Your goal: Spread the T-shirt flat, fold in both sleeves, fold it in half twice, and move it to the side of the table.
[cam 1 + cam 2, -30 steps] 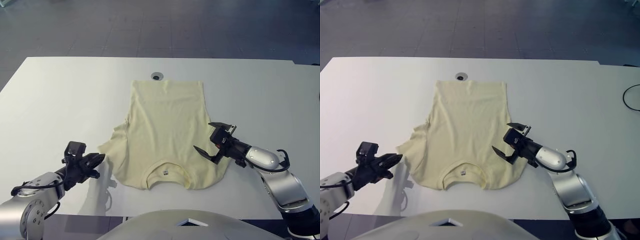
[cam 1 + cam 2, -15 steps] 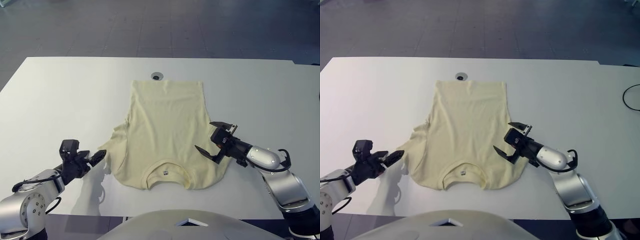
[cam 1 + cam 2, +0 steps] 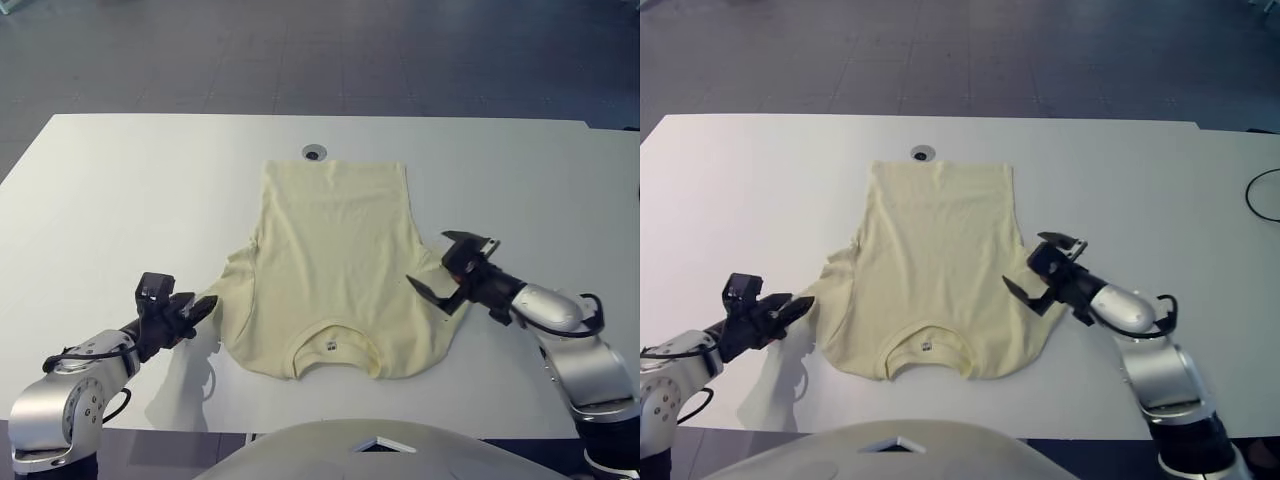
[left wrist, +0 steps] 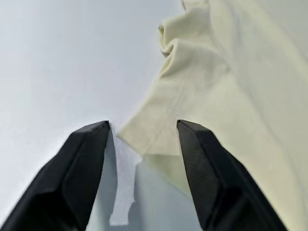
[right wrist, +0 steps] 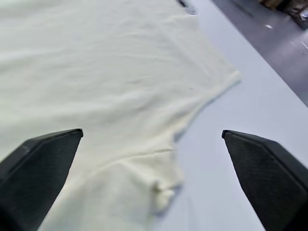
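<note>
Left eye view: we see the T-shirt (image 3: 335,270) lying mid-bench (image 3: 110,190), collar (image 3: 335,352) nearest us. Its hem (image 3: 335,165) lies toward the far edge, just short of a round port (image 3: 314,153) in the benchtop. The body lies mostly flat. The left sleeve (image 3: 232,290) sticks out, rumpled near the armpit.

Our left pincer (image 3: 200,308) sits low at that sleeve's tip, its jaws parted a little. In the left wrist view the sleeve's corner lies between the two black fingers (image 4: 86,163), not yet pinched.

Our right pincer (image 3: 445,262) hangs over the T-shirt's right edge, near the shoulder, jaws spread wide and holding nothing. In the right wrist view the cloth's edge and a small curl (image 5: 163,192) of fabric lie below it.

A dark cable (image 3: 1265,195) loops at the bench's right edge.
</note>
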Robot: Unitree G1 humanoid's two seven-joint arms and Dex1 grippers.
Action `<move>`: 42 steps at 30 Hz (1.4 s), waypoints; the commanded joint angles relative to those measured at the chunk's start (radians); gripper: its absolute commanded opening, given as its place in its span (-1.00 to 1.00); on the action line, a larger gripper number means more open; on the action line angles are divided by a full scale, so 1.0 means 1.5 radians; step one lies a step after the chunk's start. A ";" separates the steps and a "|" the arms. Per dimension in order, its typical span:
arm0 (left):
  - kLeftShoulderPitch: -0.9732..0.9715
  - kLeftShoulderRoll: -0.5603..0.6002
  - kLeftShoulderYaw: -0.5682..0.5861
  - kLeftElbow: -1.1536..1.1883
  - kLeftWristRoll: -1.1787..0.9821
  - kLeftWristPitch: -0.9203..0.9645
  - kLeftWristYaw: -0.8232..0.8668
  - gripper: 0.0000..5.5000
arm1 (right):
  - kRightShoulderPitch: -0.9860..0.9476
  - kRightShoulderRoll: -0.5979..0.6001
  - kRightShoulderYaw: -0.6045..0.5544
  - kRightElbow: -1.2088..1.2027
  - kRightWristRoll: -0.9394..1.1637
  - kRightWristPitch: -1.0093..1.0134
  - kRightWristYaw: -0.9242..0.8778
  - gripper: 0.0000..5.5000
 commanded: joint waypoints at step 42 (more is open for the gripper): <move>-0.120 0.044 -0.163 -0.150 -0.099 0.063 -0.015 -1.00 | 0.052 0.128 -0.236 -0.076 0.280 0.475 -0.122 -0.91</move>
